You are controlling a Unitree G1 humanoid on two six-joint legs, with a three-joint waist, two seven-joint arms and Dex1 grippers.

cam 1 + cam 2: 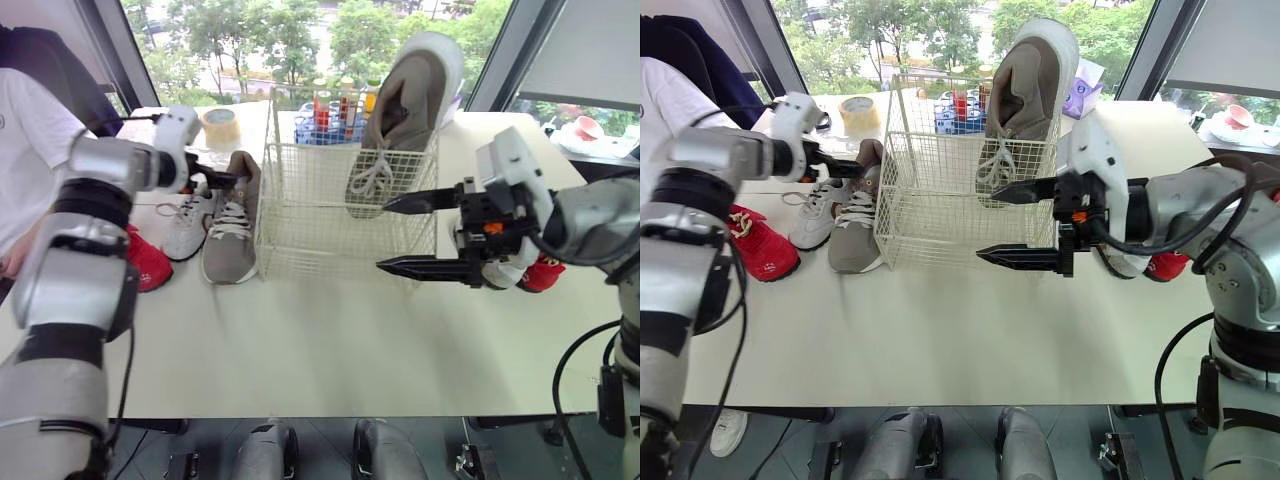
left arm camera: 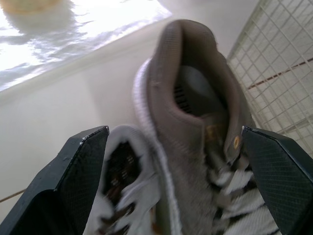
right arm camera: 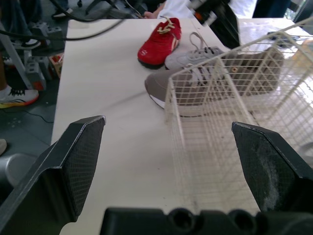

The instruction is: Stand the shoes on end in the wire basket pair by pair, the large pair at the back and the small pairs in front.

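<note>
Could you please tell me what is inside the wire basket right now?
One large grey-brown shoe stands toe-down at the back right of the wire basket, its heel above the rim. The rest looks empty through the mesh. Where its toe rests is screened by the wires.

Free room in wire basket (image 1: 300,200) front; upright taupe shoe (image 1: 410,100) blocks back right.

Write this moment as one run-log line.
basket: large taupe shoe on end, back right | left gripper: open, at heel of second taupe shoe on table | right gripper: open, empty, beside basket
</note>
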